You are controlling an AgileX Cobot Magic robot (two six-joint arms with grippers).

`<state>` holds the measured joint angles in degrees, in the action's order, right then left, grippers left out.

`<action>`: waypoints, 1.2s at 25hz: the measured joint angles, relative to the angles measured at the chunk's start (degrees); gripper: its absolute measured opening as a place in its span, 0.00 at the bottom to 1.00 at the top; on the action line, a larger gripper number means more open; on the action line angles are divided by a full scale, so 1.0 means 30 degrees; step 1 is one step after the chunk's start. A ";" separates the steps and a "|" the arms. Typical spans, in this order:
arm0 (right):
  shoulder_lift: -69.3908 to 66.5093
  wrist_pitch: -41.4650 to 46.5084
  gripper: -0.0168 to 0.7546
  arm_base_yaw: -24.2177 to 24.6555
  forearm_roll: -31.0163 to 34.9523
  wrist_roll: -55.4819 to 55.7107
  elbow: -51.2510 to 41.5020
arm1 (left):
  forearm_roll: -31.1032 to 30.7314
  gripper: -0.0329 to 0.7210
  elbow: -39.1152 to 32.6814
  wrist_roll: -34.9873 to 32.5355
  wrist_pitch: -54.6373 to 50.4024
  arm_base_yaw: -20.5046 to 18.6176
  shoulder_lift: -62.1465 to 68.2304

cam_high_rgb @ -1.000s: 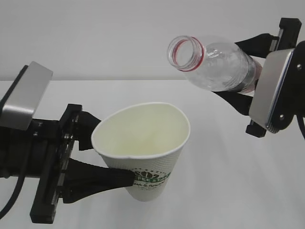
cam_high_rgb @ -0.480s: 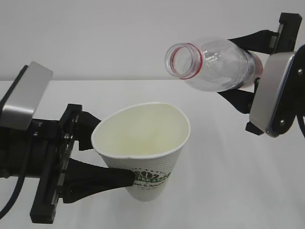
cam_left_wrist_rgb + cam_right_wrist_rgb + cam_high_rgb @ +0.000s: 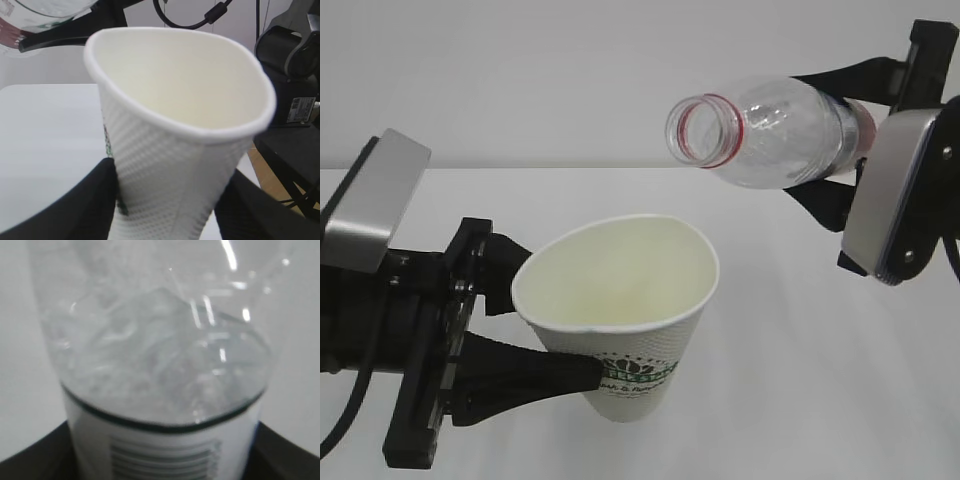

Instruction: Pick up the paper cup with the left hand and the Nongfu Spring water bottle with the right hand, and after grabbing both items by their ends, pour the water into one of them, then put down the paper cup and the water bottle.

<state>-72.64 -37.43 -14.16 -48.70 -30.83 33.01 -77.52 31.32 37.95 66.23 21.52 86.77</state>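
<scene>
Both picked up | left hand [image 3: 582,372] fingers clamp white tapered paper cup [image 3: 620,300] | right hand [image 3: 840,150] fingers clamp clear red-labelled water bottle [image 3: 770,130], tilted, mouth above cup rim | pour judged unfinished; set-down on white table [image 3: 800,380] remains

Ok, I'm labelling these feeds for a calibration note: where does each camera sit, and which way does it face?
Exterior view: in front of the table, looking down at a slant at the paper cup and the tilted water bottle; left gripper and right gripper both show.
Left wrist view: on the left arm, looking along its fingers at the cup's squeezed wall.
Right wrist view: on the right arm, close on the bottle's clear body; dark finger edges in the bottom corners.
Shared: exterior and left wrist both see cup and bottle.
</scene>
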 joint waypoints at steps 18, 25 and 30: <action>0.0000 0.0000 0.65 0.0000 0.0121 -0.1726 0.0000 | 0.0000 0.61 0.0000 0.0000 0.0000 0.0000 0.0000; 0.0000 0.0000 0.65 0.0000 0.0162 -0.2142 0.0000 | 0.0000 0.61 0.0000 0.0000 0.0000 0.0000 0.0000; 0.0000 0.0000 0.65 0.0000 0.0509 -0.2713 0.0000 | 0.0000 0.61 0.0000 0.0000 0.0000 0.0000 0.0000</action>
<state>-72.64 -37.43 -14.16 -47.17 -38.97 33.01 -77.52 31.32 37.95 66.23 21.52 86.77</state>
